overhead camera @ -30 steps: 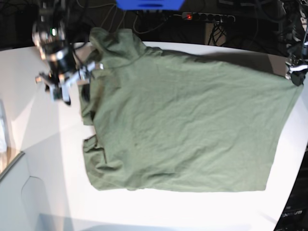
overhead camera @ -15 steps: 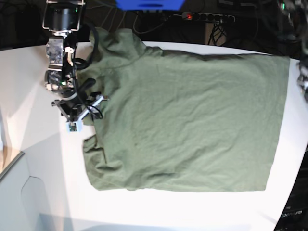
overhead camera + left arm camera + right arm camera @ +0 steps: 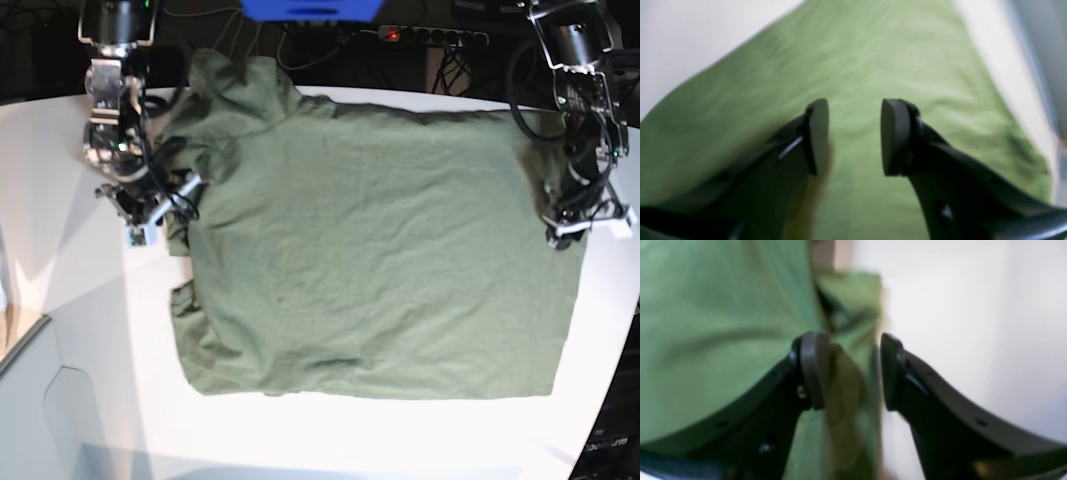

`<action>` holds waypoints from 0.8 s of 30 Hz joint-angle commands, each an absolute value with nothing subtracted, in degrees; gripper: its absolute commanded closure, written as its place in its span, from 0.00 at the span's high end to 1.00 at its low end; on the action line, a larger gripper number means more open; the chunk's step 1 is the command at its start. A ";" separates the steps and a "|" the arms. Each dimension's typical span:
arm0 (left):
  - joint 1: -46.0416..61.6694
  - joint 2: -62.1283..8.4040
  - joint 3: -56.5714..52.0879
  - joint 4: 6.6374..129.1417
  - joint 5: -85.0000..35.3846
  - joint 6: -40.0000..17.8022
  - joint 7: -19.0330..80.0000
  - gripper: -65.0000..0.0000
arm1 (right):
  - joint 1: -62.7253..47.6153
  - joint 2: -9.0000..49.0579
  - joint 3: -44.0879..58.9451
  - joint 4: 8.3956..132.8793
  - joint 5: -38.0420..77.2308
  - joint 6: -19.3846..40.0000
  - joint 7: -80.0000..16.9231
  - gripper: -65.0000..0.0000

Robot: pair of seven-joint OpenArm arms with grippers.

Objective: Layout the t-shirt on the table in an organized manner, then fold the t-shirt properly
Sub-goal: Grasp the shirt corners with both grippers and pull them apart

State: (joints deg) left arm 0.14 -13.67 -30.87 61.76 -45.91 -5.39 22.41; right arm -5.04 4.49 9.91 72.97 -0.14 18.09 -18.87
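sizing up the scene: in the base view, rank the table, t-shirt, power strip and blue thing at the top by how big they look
1. table
2. t-shirt
3. blue thing, cut off by the frame's top edge, so only its visible part counts
4. power strip, about as long as the blue thing but thinner

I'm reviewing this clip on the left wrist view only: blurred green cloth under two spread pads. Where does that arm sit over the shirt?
Observer: In the base view the left gripper hangs over the t-shirt at its hem edge, near the table's side.
Operator: And the other arm?
Observer: The right gripper is at the opposite end, beside the bunched collar-and-sleeve edge.
Operator: Is it gripping cloth?
Observer: Its wrist view shows the pads apart, straddling the shirt's edge, with cloth showing in the gap; the blur hides whether the pads touch it.
Operator: Is the shirt flat?
Observer: Mostly spread; the sleeve end is rumpled.
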 commanded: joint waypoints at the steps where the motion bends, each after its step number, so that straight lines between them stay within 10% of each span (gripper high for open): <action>1: -1.19 -14.81 -31.08 61.85 -46.46 -6.11 20.62 0.39 | -6.11 4.70 9.98 75.12 0.04 18.24 -18.77 0.36; 24: 5.49 -15.69 -31.60 56.31 -32.92 -6.11 8.57 0.39 | -26.51 4.26 9.54 84.88 0.04 18.24 -18.86 0.36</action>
